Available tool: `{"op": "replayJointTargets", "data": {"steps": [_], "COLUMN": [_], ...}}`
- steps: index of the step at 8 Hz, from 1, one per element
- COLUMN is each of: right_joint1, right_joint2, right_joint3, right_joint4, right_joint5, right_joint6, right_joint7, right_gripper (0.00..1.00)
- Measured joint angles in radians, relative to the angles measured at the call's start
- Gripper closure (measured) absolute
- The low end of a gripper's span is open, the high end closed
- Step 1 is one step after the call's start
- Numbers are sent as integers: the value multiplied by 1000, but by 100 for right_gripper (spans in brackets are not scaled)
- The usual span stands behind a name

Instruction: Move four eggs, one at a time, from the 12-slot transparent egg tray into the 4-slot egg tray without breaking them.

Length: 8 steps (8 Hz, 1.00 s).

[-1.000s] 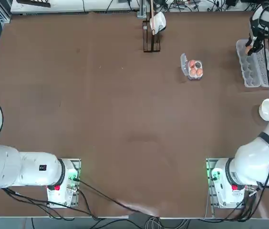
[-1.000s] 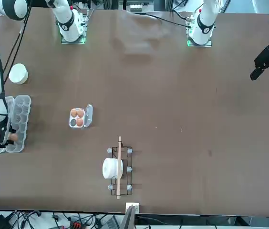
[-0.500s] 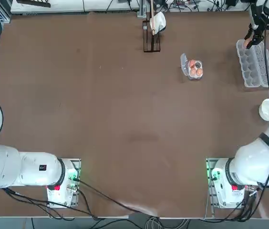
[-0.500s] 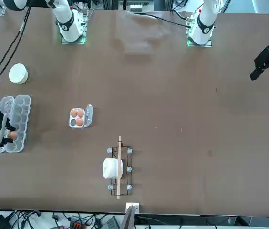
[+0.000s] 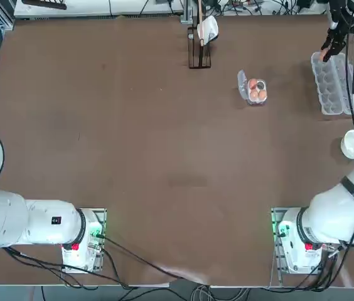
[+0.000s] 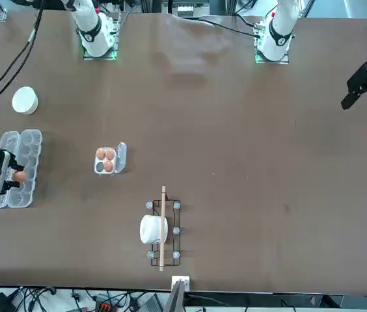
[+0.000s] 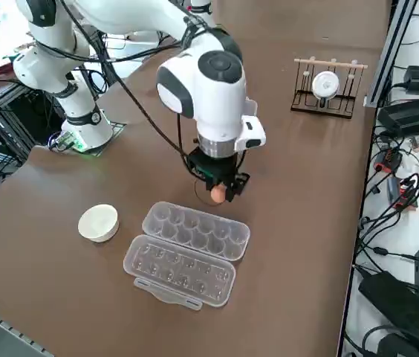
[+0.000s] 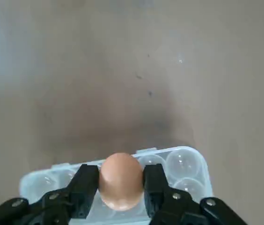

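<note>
Three eggs (image 5: 257, 89) already sit in the 4-slot egg tray (image 5: 253, 88), leaving one cup bare (the one nearest the long carton's side, as far as the top view shows), so this looks like the fourth and last transfer. The right hand (image 8: 121, 187) is pinching the remaining egg (image 8: 120, 180) between its two fingers (image 8: 86, 185), holding it in the air above the far end of the 12-slot transparent egg tray (image 7: 196, 230); in the right side view the egg hangs clear of the cups, not resting in any of them. Every cup of that long carton appears empty, with its hinged lid (image 7: 179, 271) lying flat open beside the cup rows. The step in hand is the carry: the egg is out of the carton and not yet over the small tray, which lies well apart across the table (image 5: 164, 157). Next, I judge, the arm has to travel sideways to the small tray, line the egg up over the free cup, and lower it gently before loosening the pinch, keeping clear of the three eggs beside that cup. A white bowl (image 5: 351, 143) stands near the carton's other end, out of the path.
</note>
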Motion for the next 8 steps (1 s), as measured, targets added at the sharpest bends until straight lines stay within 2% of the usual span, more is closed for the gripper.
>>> {"op": "replayJointTargets", "data": {"steps": [3,8], "right_joint1": [61,159], "right_joint2": [-38,-58], "right_joint3": [0,1], "right_joint4": [1,-1], "right_joint5": [-33,-37], "right_joint6": [-95,-155], "right_joint7": [208,552], "right_gripper": [44,44]}}
